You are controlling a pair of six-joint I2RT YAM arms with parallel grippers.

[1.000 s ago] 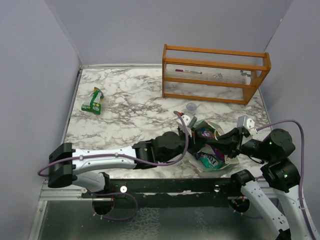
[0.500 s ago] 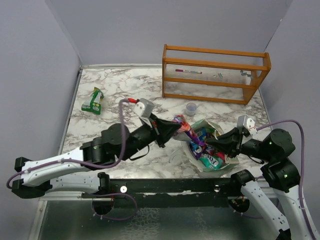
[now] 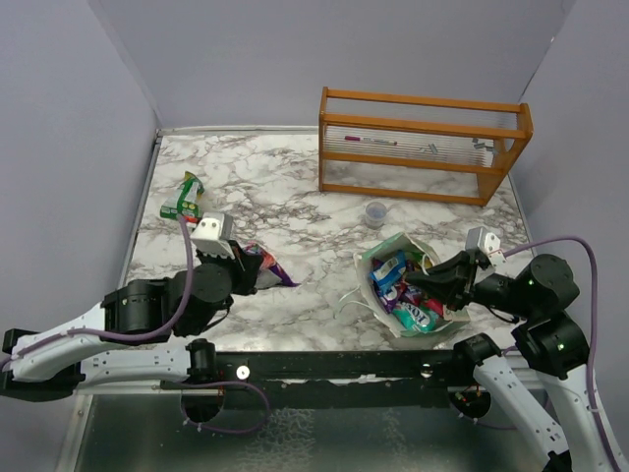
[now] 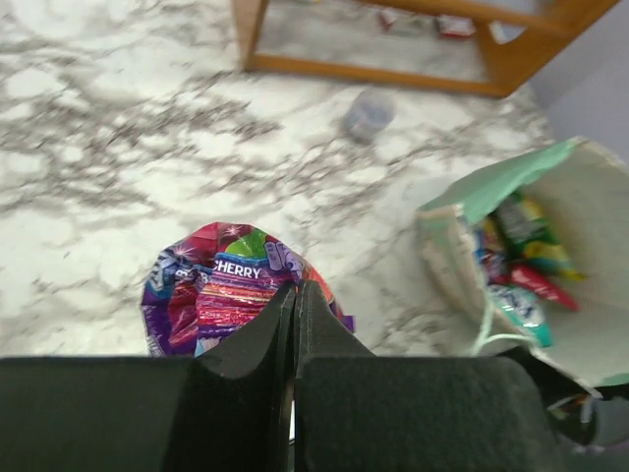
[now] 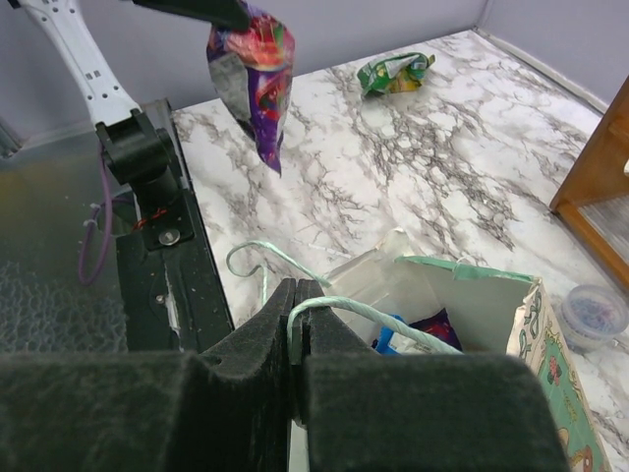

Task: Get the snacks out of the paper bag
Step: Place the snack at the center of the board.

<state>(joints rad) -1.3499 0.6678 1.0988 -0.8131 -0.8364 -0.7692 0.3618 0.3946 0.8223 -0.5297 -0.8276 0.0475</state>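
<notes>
The mint-green paper bag [image 3: 377, 258] lies open at the front right, its mouth facing up, with several bright snacks [image 3: 398, 282] inside. My right gripper [image 3: 413, 283] is shut on the bag's string handle [image 5: 393, 329], which loops out between the closed jaws. My left gripper [image 3: 252, 274] is over the middle-left of the table, well left of the bag. It is shut on a purple snack packet [image 3: 269, 266] marked "CHERRY" [image 4: 221, 290], which hangs from the jaws above the marble [image 5: 254, 79]. A green snack packet [image 3: 183, 199] lies at the far left.
An orange wooden rack [image 3: 423, 143] stands at the back right. A small clear cup [image 3: 375, 211] sits in front of it, just behind the bag. The bag's other string handle [image 5: 257, 258] sticks out in the air from the bag's left rim. Grey walls close in both sides.
My left arm has drawn back leftward from the bag's mouth, carrying the purple packet out over the table's middle-left. The right gripper and the bag have stayed put.
</notes>
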